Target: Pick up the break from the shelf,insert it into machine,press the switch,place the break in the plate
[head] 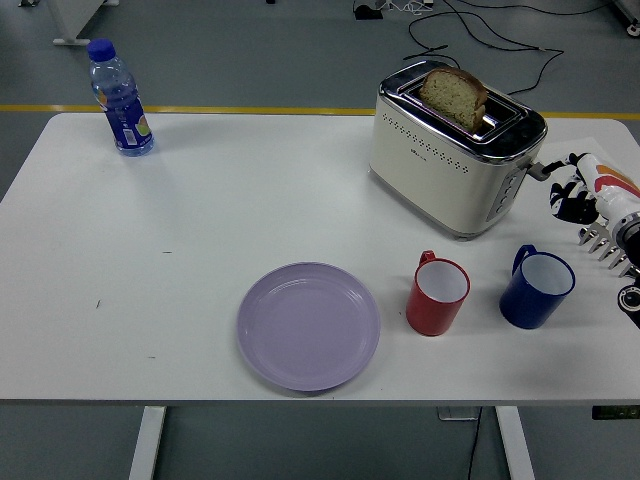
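On the table [200, 220]: one toaster [455, 150], one plate [308, 326], two mugs [437, 294].

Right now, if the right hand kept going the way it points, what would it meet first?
Probably the toaster's lever: the right hand points left at the toaster, with nothing visible between, though depth is unclear.

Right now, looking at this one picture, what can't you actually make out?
- Right hand, head view: small, near the picture's right edge; whether it touches the toaster lever is unclear.
- Rack: cut off by that edge and covered by the arm.
- Bread: lower half hidden in the slot.
- Left arm: out of frame.
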